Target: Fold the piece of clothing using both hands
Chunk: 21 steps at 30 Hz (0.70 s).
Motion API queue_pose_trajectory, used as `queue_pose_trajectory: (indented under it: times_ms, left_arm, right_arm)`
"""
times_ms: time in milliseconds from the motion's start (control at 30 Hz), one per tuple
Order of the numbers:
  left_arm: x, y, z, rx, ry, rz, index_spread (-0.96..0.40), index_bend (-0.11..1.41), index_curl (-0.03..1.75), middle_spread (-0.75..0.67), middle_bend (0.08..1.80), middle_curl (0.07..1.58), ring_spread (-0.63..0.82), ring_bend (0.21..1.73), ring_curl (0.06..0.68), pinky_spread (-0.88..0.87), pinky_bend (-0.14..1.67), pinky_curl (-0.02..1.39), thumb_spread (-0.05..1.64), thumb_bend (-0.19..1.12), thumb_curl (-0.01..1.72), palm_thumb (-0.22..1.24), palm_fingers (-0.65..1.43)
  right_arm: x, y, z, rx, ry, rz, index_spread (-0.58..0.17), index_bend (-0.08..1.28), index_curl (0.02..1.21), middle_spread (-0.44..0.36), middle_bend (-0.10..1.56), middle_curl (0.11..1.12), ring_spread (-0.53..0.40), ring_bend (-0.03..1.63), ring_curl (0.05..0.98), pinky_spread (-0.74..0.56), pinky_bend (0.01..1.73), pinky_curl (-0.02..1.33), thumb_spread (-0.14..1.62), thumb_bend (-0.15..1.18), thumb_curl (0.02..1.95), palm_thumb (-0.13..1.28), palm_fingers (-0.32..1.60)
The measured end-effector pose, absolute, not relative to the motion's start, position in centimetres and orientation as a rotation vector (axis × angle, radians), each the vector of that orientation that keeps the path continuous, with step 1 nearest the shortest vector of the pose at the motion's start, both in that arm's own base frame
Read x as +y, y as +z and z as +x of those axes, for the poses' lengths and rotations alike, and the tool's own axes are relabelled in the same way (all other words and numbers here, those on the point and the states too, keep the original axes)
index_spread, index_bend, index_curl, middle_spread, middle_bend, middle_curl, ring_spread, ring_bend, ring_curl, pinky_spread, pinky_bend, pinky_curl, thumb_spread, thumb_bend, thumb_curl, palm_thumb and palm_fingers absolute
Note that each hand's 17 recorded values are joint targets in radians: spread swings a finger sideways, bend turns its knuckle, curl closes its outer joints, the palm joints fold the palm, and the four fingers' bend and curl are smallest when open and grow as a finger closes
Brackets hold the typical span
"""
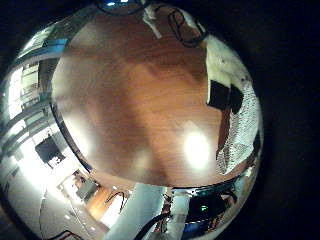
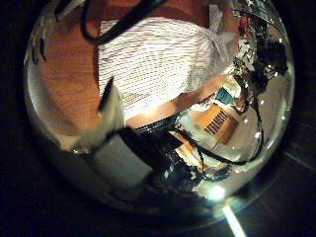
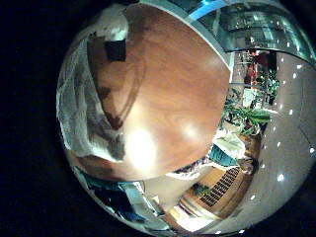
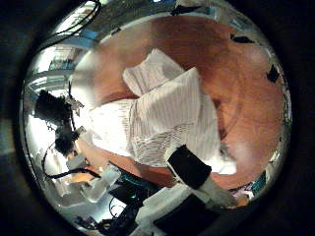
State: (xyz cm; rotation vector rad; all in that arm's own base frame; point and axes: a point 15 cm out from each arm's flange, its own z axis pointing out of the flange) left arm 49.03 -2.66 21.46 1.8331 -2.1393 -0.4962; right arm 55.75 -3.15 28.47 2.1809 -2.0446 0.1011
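Note:
A striped shirt (image 4: 162, 113) lies bunched on the wooden table (image 4: 241, 79) near its edge, one part folded over on top. In the right thumb side palm view my right hand (image 4: 197, 172) hangs above it, with a finger reaching out straight and no cloth in it. The right little finger side palm view shows the shirt (image 3: 87, 109) by the table edge under fingers (image 3: 114, 39). In the left thumb side palm view the shirt (image 2: 163, 59) spreads below my left hand (image 2: 123, 148), whose finger (image 2: 111, 104) is straight and away from the cloth. The left little finger side palm view shows the shirt (image 1: 238, 130) past a finger (image 1: 222, 80).
The round wooden table (image 1: 130, 90) stretches bare beyond the shirt in the left little finger side palm view. Room furniture and plants (image 3: 247, 114) stand past the table's edge.

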Motion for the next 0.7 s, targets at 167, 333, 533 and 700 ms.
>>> queue_pose_trajectory:
  times_ms: [167,333,533,700]
  left_arm:
    - [-3.3,23.8,47.3,-2.177,-0.463,1.807,-0.24,0.14,0.97,0.06,0.18,0.69,-0.14,1.01,0.474,-0.4,0.73,0.86,1.14,-0.03,0.4,0.51,-0.02]
    - [-5.1,24.1,44.5,-2.214,-0.456,1.745,-0.1,0.17,0.84,0.21,0.19,0.6,-0.02,0.94,0.432,-0.22,0.61,0.82,1.15,-0.02,0.39,0.49,-0.02]
    - [-7.2,23.2,42.0,-2.278,-0.38,1.722,-0.02,0.18,0.72,0.27,0.18,0.53,0.05,0.88,0.397,-0.07,0.53,0.77,1.15,-0.02,0.38,0.48,0.02]
    - [-7.8,22.2,40.5,-2.288,-0.334,1.733,0.0,0.18,0.64,0.27,0.18,0.48,0.07,0.86,0.378,0.0,0.48,0.73,1.15,-0.02,0.37,0.48,0.06]
  right_arm:
    - [-5.3,30.8,53.7,-2.042,0.095,2.181,-0.423,0.19,0.5,-0.135,0.46,0.53,-0.081,0.88,0.43,0.29,0.76,0.55,1.26,-0.03,0.37,0.51,0.12]
    - [-7.9,29.3,50.9,-2.023,-0.006,2.127,-0.366,0.17,0.47,-0.067,0.47,0.51,-0.077,0.84,0.403,0.34,0.69,0.5,1.2,-0.04,0.33,0.4,0.15]
    - [-9.5,25.6,48.2,-1.921,-0.157,2.125,-0.329,0.17,0.42,-0.012,0.42,0.46,-0.041,0.78,0.37,0.36,0.63,0.46,1.12,-0.03,0.31,0.32,0.11]
    - [-10.2,21.5,46.8,-1.828,-0.285,2.125,-0.318,0.16,0.38,-0.016,0.39,0.43,-0.017,0.74,0.343,0.36,0.61,0.42,1.08,-0.02,0.32,0.36,0.1]
